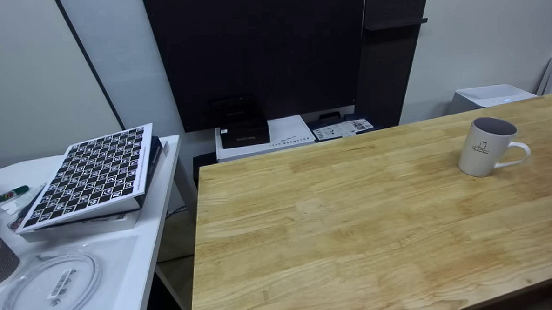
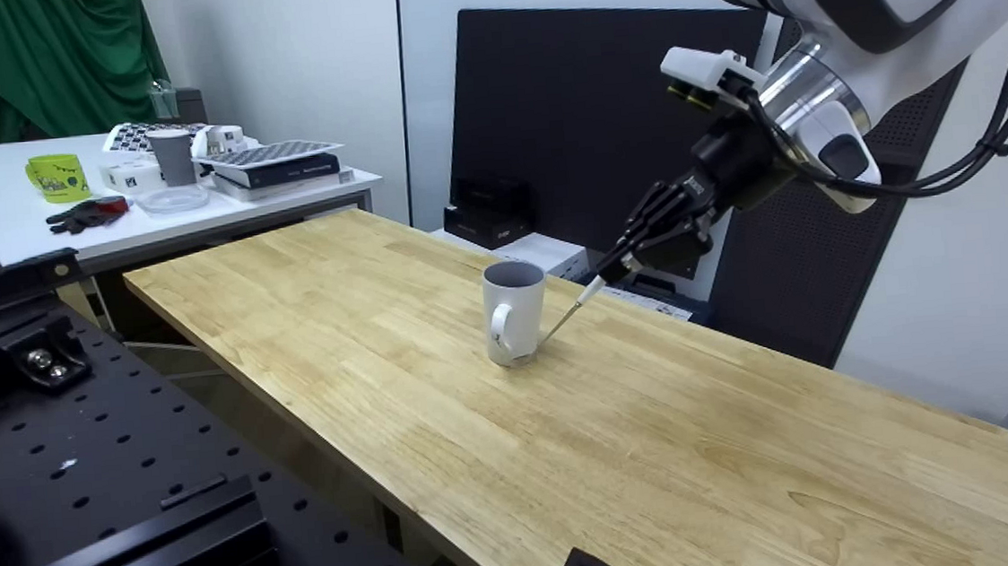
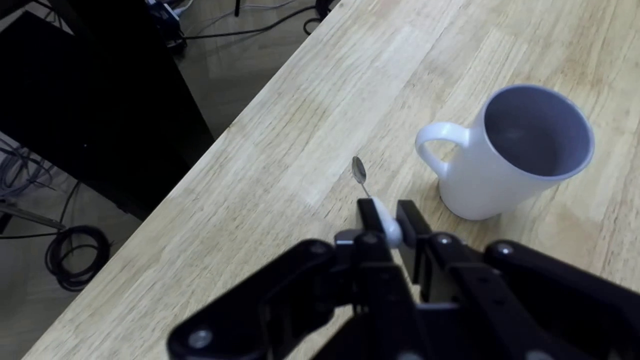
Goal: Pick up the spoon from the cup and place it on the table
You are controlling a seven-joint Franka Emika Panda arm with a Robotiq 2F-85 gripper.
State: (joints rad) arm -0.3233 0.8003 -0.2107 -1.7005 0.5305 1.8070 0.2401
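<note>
One spoon [image 3: 386, 216] aslant, seemingly head-down

The cup [image 3: 495, 172] looks glossy ceramic, the spoon [image 3: 359, 171] metal-bowled, the table [image 3: 300, 165] smooth, grained wood.

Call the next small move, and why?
I'd probably lower the claw slightly, bringing the spoon flatter to the table. The spoon is outside the cup but slants down, its white handle held up in the claw, so opening now might let that end drop. Whether the lower end touches the table, I can't tell.
</note>
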